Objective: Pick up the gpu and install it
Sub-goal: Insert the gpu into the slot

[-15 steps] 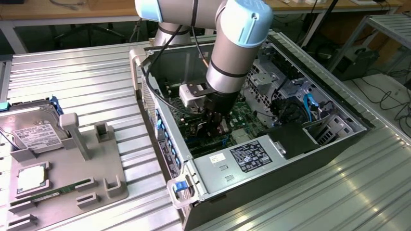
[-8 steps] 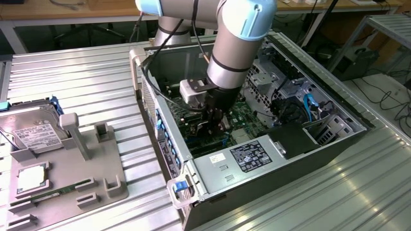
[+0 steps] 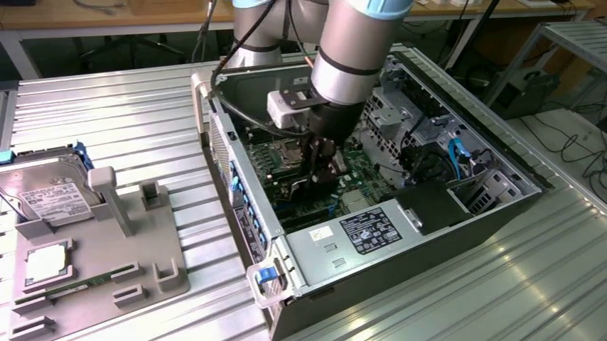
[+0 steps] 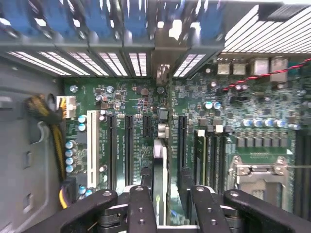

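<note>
The gpu (image 4: 160, 170) stands edge-on in a slot of the green motherboard (image 4: 126, 97), inside the open computer case (image 3: 220, 153). Its silver end stops short of the slotted rear wall of the case. My gripper (image 4: 170, 193) straddles the card from above with its black fingers (image 4: 141, 204) parted. Bare board shows between the card and one finger, so nothing is clamped. In the exterior view the gripper (image 3: 323, 174) reaches straight down into the case over the motherboard's middle.
Black expansion slots (image 4: 129, 145), a metal processor socket (image 4: 257, 172) and yellow cables (image 4: 60, 145) surround the card. The silver power supply (image 3: 351, 238) and drive cages (image 3: 408, 114) crowd the case. At the exterior view's left, a grey holder (image 3: 104, 256) carries a hard drive (image 3: 52, 199).
</note>
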### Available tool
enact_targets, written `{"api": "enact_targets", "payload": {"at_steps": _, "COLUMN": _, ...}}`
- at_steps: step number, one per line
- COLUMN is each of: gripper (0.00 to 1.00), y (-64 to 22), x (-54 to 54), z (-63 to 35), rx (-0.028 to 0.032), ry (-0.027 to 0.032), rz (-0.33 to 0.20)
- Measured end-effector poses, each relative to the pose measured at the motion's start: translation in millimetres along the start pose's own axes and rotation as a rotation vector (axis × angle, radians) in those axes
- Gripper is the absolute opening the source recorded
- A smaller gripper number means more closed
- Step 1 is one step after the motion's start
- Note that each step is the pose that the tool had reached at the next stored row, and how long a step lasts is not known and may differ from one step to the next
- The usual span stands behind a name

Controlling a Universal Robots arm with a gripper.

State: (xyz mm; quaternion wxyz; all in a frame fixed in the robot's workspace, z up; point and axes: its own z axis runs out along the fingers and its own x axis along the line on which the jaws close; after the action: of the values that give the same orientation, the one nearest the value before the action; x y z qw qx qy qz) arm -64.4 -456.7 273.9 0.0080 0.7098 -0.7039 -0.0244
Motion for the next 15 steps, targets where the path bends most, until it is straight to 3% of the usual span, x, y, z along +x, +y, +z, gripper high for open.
{"api": "enact_targets", "payload": {"at_steps": 3, "gripper": 0.36, "y": 0.6, "x": -0.5, "z": -12.1, "rx": 0.0010, "ry": 0.0006, "rz": 0.000}}
{"api": "enact_targets", "payload": {"at_steps": 7, "gripper": 0.34, "y": 0.6, "x": -0.5, "z": -12.3, "rx": 0.0016, "ry": 0.0002, "rz": 0.000}}
{"api": "enact_targets", "payload": {"at_steps": 8, "gripper": 0.21, "y": 0.6, "x": -0.5, "z": -12.3, "rx": 0.0016, "ry": 0.0001, "rz": 0.000}}
{"api": "enact_targets", "payload": {"at_steps": 9, "gripper": 0.15, "y": 0.6, "x": -0.5, "z": -12.3, "rx": 0.0016, "ry": 0.0002, "rz": 0.000}}
{"api": "enact_targets", "payload": {"at_steps": 15, "gripper": 0.11, "y": 0.6, "x": -0.5, "z": -12.3, "rx": 0.0017, "ry": 0.0002, "rz": 0.000}}
